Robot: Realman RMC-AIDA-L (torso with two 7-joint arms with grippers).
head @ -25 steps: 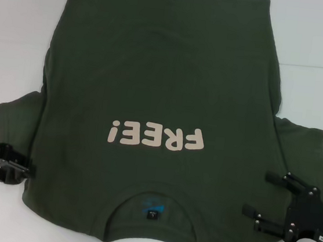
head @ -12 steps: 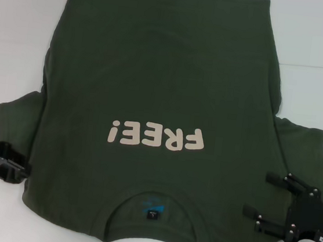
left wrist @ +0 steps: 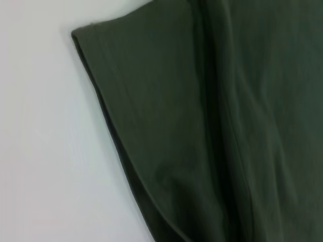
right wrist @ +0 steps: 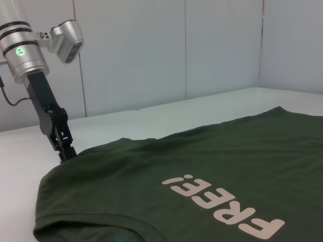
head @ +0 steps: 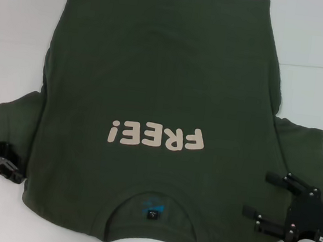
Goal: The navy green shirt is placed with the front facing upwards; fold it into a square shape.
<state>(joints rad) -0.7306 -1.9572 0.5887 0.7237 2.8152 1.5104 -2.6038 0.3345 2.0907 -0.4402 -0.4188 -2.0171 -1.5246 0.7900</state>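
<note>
The shirt point(head: 155, 120) lies flat on the table point(head: 21, 23), print up, collar nearest the robot. Right gripper point(head: 261, 196) hovers spread over the right shoulder, set to pinch. Left gripper point(head: 18, 172) sits at the left sleeve's edge; its grip can't be told.

Navy green shirt point(head: 158, 97), flat, front up, collar nearest robot

Even, diffuse overhead light is filling all views; the white table point(head: 19, 35) is reading bright, nearly washing out. The navy green shirt point(head: 159, 86) is casting only a thin, soft shadow along its edges. No glare is showing. The left wrist view is rendering the shirt's sleeve point(left wrist: 151, 126) soft, slightly out of focus.
</note>
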